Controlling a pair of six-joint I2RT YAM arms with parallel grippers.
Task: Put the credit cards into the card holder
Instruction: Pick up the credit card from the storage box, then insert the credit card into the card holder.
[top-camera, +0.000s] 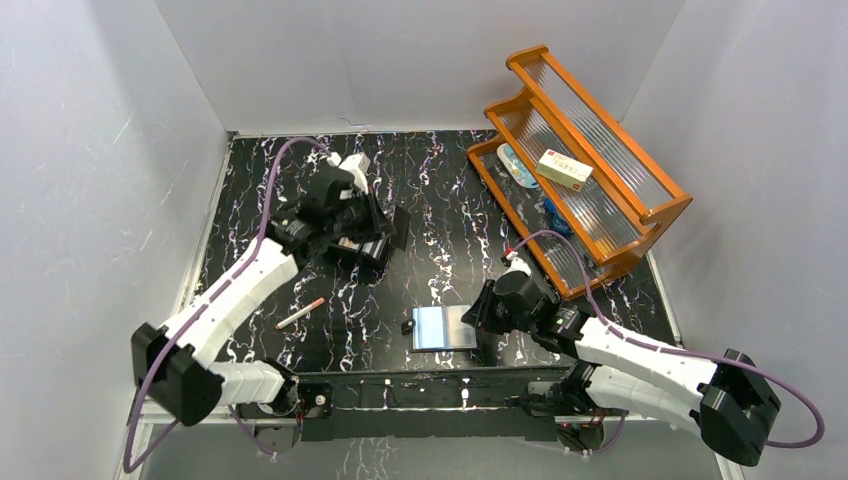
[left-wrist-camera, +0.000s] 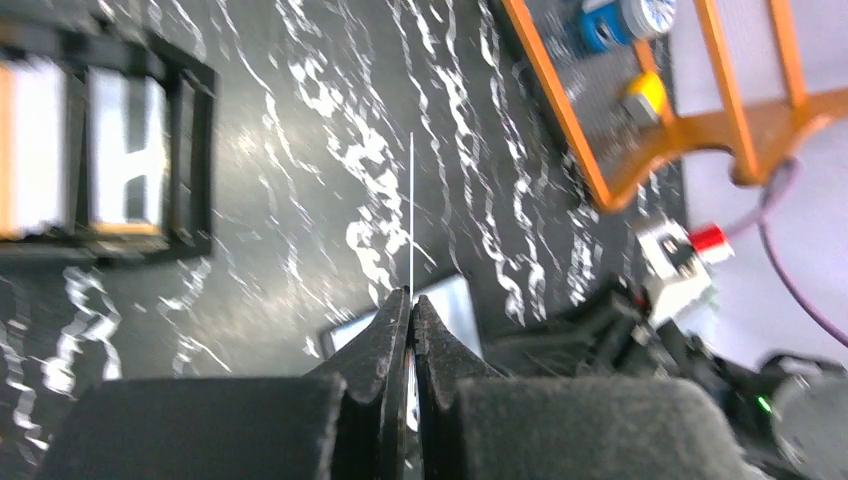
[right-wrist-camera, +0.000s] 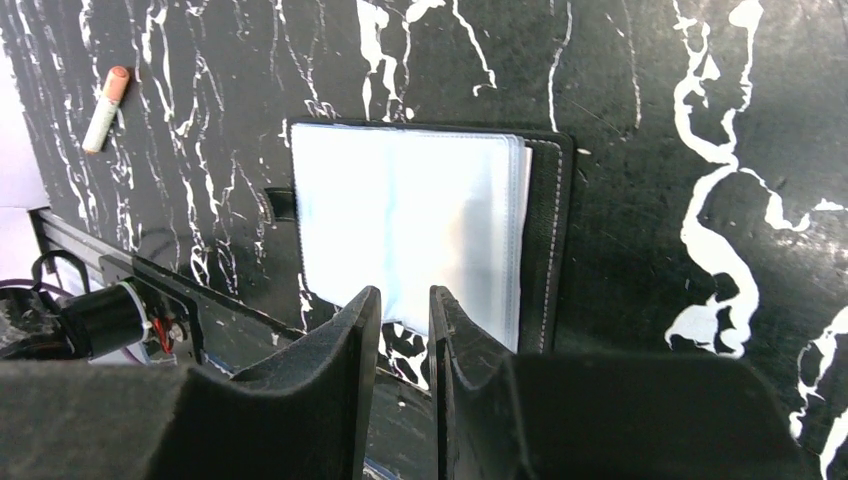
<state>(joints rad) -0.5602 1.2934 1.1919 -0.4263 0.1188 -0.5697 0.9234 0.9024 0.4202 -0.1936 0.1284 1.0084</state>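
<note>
Gripping thin card (left-wrist-camera: 411, 200) edge-on in clenched left jaws, by black box (left-wrist-camera: 192, 150) far left. Hovering with right jaws slightly parted at open card holder's (right-wrist-camera: 410, 220) right edge.

One credit card (left-wrist-camera: 411, 210) shows edge-on as a thin pale line, pinched between the closed tips of my left gripper (left-wrist-camera: 411, 298). Other cards (left-wrist-camera: 120, 150), white with orange edges, stand upright in a black box (left-wrist-camera: 195, 150). The card holder (top-camera: 445, 327) lies open and flat near the table's (top-camera: 440, 220) front edge, pale clear sleeves facing up on its stitched black cover.
</note>
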